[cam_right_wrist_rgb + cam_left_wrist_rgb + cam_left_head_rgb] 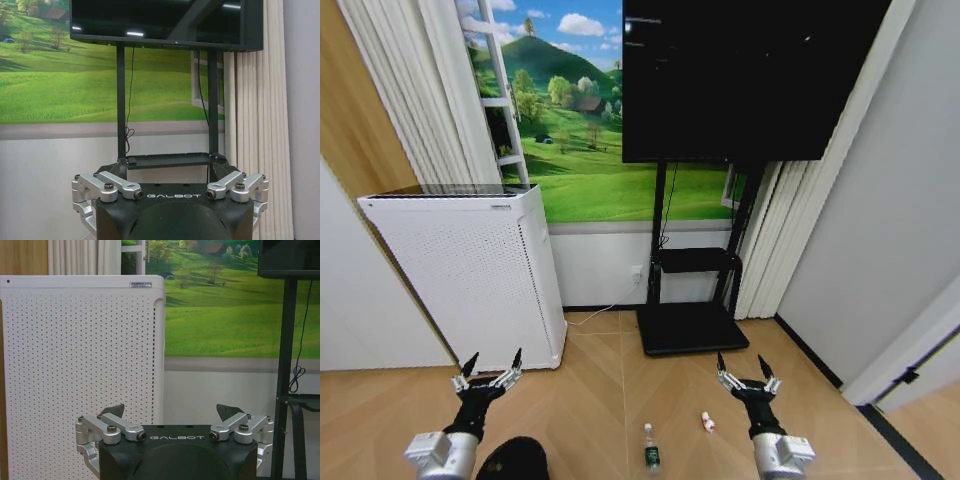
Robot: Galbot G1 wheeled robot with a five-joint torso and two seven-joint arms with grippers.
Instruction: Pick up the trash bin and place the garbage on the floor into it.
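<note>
both claws hang spread and empty above the wood floor (600, 390), the left claw (490, 368) in front of the white air purifier (470, 275), the right claw (747, 370) well to the purifier's right. the trash bin (515, 460) sits just below the left claw, a dark round shape near the purifier's front. the bottle (650, 448) and one small red-and-white piece (707, 422) lie right of the bin. nothing is grasped yet; judging by this, the next move calls for lowering the left claw to the bin's rim.
</note>
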